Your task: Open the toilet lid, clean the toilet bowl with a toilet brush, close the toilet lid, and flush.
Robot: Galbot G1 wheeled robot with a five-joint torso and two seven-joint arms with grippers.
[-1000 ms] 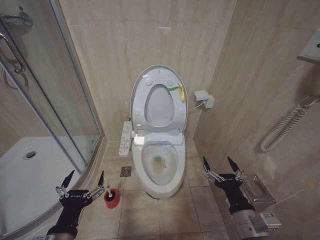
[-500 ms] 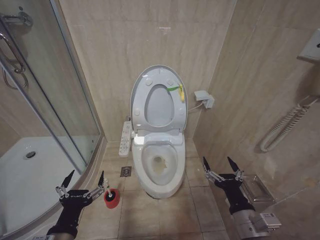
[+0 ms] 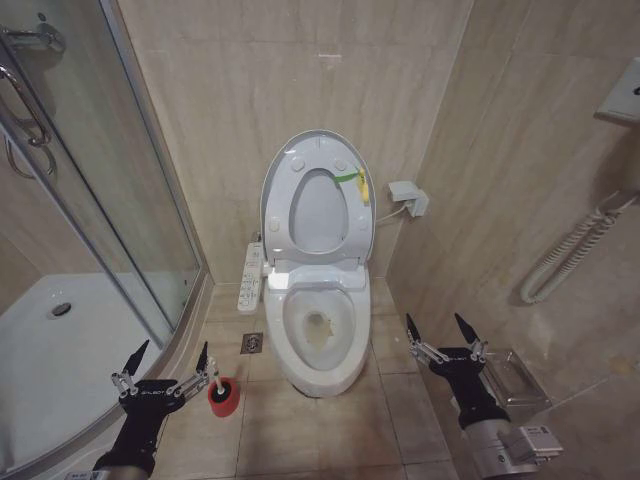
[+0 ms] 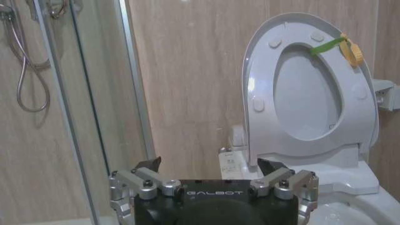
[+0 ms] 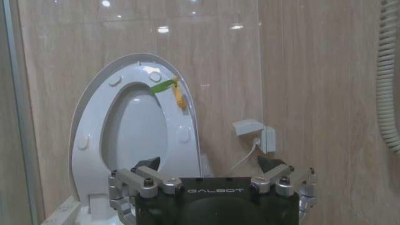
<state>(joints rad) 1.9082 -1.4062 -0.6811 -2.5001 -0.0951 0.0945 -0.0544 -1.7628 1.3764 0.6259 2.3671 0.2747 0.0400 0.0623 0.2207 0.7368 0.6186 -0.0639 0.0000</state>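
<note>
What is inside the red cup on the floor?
The brush stands in the red cup, its white handle sticking up beside the left end effector. Its head is hidden inside the cup.

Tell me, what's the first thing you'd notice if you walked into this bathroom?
The white toilet lid stands straight up against the back wall, leaving the toilet bowl open in the middle of the floor. Low on the left, the open left gripper hovers beside the toilet brush in its little red cup. The open right gripper hangs on the other side of the bowl.
</note>
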